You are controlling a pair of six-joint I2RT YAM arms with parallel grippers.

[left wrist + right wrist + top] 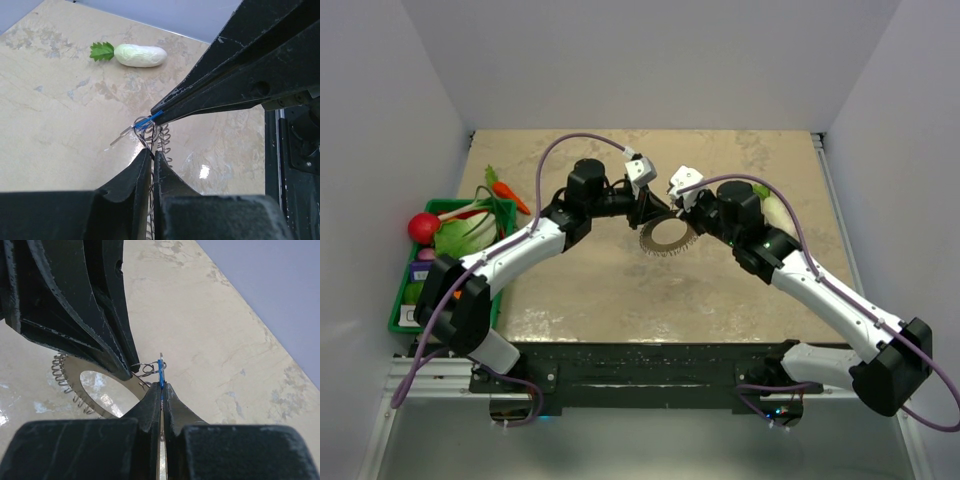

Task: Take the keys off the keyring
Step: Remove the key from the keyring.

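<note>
The keyring (667, 237), a wide grey coil-textured loop, is near the middle of the table between both arms. In the left wrist view my left gripper (152, 152) is shut on the keyring's coil (165, 137), with its wire running between the jaws. The key (161, 371), small with a bright blue head, hangs from thin wire rings (146, 370) at the loop's edge (117, 405). My right gripper (162, 386) is shut on the key, whose blue head (146, 122) pokes out past its fingers (225, 75). From above, the left gripper (650, 208) and right gripper (672, 200) meet tip to tip over the loop.
A white radish (140, 55) with green leaves lies on the table beyond the grippers. A green bin (402, 300) of toy vegetables stands at the table's left edge, a carrot (510, 195) beside it. White walls close in left, right and back.
</note>
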